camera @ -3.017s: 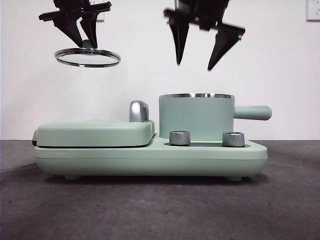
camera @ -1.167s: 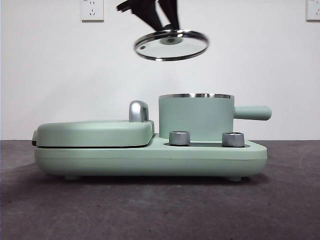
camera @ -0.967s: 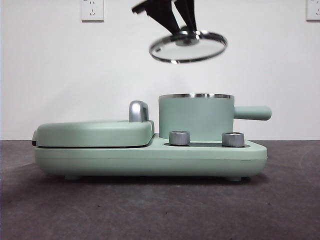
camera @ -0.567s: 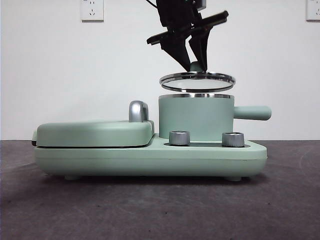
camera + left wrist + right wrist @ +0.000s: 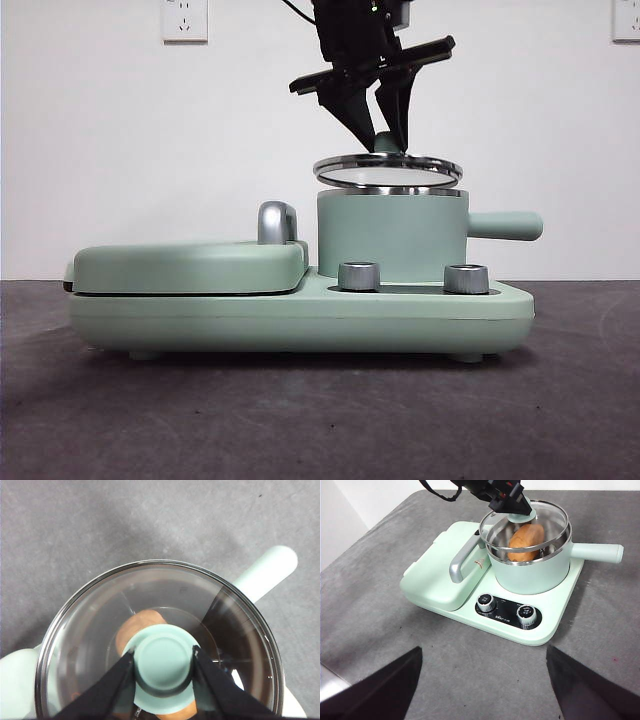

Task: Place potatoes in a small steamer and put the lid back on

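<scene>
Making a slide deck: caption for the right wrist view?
Left claw lowers the glass lid onto the steamer holding a potato.

Plain white wall [image 5: 120, 150] at the back, with two white power sockets up high, one on the left [image 5: 184, 19] and one cut off at the right edge [image 5: 627, 19]. Worktop [image 5: 300, 420] is dark grey, kinda mottled, evenly lit.

Left gripper [image 5: 390, 138]: you see two black, tapering, pointed jaws.
Wrist housing: black, angular, with a thin black cable.
Right gripper [image 5: 480, 690]: two broad black jaws.
</scene>
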Robot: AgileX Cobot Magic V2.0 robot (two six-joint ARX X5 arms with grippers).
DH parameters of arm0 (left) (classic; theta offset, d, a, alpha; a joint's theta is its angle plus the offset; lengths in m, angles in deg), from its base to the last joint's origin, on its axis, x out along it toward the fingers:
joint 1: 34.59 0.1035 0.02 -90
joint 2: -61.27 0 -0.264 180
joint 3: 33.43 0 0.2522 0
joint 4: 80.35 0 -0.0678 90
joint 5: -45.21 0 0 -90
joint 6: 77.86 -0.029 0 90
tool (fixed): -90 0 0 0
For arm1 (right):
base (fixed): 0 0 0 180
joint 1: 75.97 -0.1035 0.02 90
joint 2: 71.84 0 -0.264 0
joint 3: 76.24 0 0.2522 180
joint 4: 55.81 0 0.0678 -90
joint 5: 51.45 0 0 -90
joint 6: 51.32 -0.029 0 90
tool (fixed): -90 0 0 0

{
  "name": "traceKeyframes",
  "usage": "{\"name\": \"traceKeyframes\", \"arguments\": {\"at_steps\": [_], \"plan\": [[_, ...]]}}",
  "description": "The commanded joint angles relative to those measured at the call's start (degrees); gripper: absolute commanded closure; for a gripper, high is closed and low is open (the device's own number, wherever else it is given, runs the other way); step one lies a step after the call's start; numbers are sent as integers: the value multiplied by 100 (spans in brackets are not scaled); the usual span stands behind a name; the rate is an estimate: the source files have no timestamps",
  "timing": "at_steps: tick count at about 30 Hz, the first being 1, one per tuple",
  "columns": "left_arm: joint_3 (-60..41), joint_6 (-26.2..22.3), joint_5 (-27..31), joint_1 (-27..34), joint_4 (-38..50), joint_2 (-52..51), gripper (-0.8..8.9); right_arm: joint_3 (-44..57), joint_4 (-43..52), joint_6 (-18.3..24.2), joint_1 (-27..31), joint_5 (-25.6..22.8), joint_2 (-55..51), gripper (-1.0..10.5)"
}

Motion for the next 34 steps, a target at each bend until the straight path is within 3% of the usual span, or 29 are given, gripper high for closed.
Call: {"name": "traceKeyframes", "arguments": {"at_steps": [1, 34], "plan": [[225, 50, -7, -52, 120, 199, 800, -48, 52, -63, -35, 7, 15, 552], [249, 92, 114, -203, -234, 494, 800, -48, 57, -79, -35, 2, 15, 552]]}}
